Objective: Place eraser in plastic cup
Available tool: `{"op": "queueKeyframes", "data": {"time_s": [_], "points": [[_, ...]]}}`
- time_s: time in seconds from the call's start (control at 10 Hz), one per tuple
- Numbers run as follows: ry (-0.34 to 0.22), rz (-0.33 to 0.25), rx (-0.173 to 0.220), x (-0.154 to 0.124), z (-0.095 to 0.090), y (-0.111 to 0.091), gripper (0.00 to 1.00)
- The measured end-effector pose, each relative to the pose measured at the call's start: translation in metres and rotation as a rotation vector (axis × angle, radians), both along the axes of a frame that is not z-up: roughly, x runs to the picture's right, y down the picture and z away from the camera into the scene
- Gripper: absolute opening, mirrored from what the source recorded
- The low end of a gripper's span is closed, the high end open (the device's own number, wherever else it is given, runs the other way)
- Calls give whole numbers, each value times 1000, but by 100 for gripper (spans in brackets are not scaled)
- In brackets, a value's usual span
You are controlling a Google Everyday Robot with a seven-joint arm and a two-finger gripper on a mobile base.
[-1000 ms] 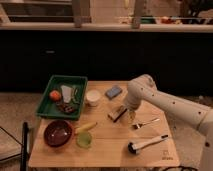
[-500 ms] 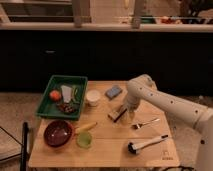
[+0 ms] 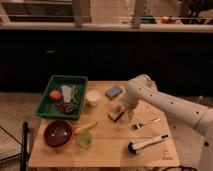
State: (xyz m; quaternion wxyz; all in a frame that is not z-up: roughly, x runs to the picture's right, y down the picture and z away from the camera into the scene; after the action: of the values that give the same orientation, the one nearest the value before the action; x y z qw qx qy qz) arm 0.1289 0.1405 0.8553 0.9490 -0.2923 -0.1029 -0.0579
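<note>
The eraser [image 3: 115, 113], a small block with a tan top and dark underside, lies on the wooden table [image 3: 105, 150] near its middle. My gripper [image 3: 126, 114] hangs from the white arm just right of the eraser, right against it. The plastic cup [image 3: 84, 139], small and translucent yellow-green, stands near the table's front left, beside the dark red bowl [image 3: 58, 133], well left and forward of the gripper.
A green tray [image 3: 46, 105] with an orange and other items sits at the left. A white cup [image 3: 93, 97], a blue sponge [image 3: 113, 91], a banana [image 3: 85, 127], a fork [image 3: 145, 123] and a white-handled brush [image 3: 146, 144] lie around.
The arm has shifted slightly and the gripper has settled closer to the eraser. The objects on the table have not moved.
</note>
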Motion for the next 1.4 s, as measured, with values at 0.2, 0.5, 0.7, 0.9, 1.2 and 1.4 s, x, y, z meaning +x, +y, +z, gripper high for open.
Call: {"op": "queueKeyframes", "data": {"time_s": [0.2, 0.5, 0.7, 0.9, 1.2, 1.4], "points": [[-58, -72, 23, -10, -2, -4, 80], [-127, -155, 42, -19, 0, -8, 80], [-170, -202, 45, -27, 4, -8, 80], [-205, -243, 45, -32, 8, -6, 80], [-244, -293, 25, -39, 20, 0, 80], [-258, -309, 7, -38, 29, 5, 80]]}}
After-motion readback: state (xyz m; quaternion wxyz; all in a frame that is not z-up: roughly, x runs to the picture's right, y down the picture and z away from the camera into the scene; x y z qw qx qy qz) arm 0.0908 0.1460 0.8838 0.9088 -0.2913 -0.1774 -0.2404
